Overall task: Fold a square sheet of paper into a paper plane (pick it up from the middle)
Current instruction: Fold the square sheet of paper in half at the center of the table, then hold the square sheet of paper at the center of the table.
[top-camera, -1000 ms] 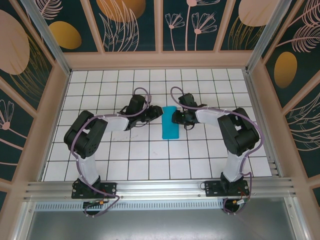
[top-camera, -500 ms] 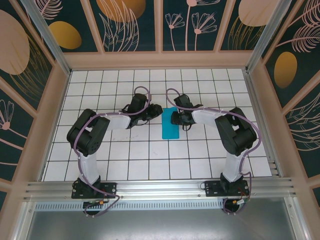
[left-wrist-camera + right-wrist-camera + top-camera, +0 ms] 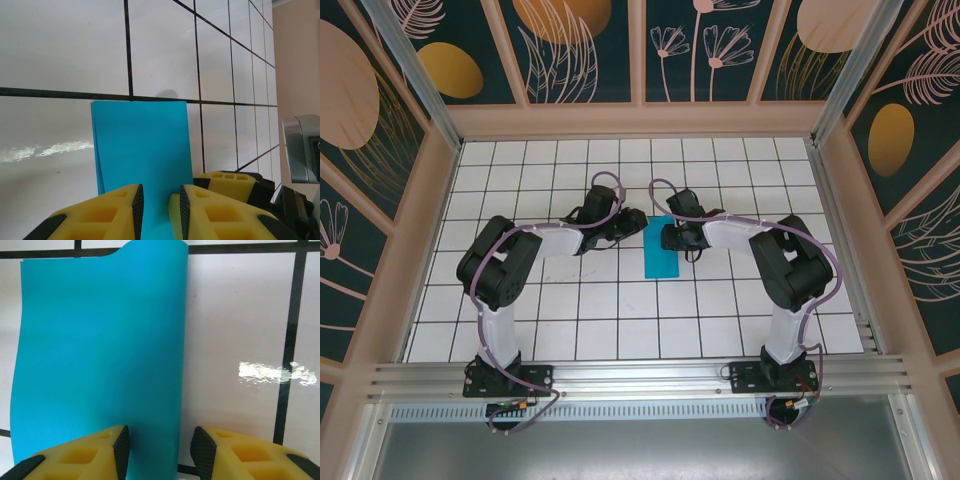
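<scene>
The square sheet of paper (image 3: 660, 254) lies flat on the white tiles, folded into a narrow teal-blue rectangle. My left gripper (image 3: 637, 222) is at its far left corner. In the left wrist view the left gripper (image 3: 161, 210) is open, its pads apart over the sheet (image 3: 142, 145). My right gripper (image 3: 667, 236) reaches in from the right at the same far end. In the right wrist view the right gripper (image 3: 159, 450) is open and straddles the long right edge of the sheet (image 3: 100, 340). One of the right gripper's yellow fingers (image 3: 227, 181) shows beside the left one.
The tiled floor (image 3: 620, 300) is enclosed on three sides by tall dark printed panels in wooden frames (image 3: 640, 120). An aluminium rail (image 3: 640, 378) with both arm bases runs along the near edge. The two arms bend inward, their wrists close together over the centre.
The left gripper has crept right, toward the sheet's far end. The right gripper has hardly moved and its jaws have widened a little. The sheet has stayed in place.
</scene>
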Controlling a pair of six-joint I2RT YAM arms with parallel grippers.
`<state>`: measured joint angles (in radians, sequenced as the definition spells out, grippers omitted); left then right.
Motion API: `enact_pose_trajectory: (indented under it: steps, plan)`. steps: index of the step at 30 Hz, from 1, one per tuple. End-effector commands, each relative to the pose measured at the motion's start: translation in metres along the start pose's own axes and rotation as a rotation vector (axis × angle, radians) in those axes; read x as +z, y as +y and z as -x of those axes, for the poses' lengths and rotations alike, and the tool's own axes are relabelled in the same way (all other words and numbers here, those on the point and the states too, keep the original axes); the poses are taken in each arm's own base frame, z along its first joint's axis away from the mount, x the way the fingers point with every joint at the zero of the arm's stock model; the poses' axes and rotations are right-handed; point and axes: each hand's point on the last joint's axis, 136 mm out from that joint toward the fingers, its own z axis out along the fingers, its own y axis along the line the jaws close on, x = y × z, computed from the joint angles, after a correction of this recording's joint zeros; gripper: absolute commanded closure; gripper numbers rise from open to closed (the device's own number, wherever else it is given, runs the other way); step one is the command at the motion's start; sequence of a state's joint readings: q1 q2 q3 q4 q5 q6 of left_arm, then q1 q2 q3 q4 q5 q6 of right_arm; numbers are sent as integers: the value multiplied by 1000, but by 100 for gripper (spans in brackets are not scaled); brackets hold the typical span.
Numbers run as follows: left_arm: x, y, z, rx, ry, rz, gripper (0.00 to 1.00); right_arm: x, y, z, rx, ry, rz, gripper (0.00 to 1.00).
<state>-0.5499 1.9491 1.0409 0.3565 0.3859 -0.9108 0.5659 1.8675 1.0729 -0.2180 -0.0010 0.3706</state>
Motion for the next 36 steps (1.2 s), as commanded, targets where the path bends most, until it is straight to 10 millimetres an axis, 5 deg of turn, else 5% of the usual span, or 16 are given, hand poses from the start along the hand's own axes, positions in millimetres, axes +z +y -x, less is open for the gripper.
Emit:
enact_pose_trajectory:
  steps: [1,36]
  plan:
    - [6,-1,-5,21,36,-4,71,31,-27,-49,-17,158,-72,55]
    - [26,21,-30,-7,137,56,83,38,-35,-57,-10,185,-99,56]
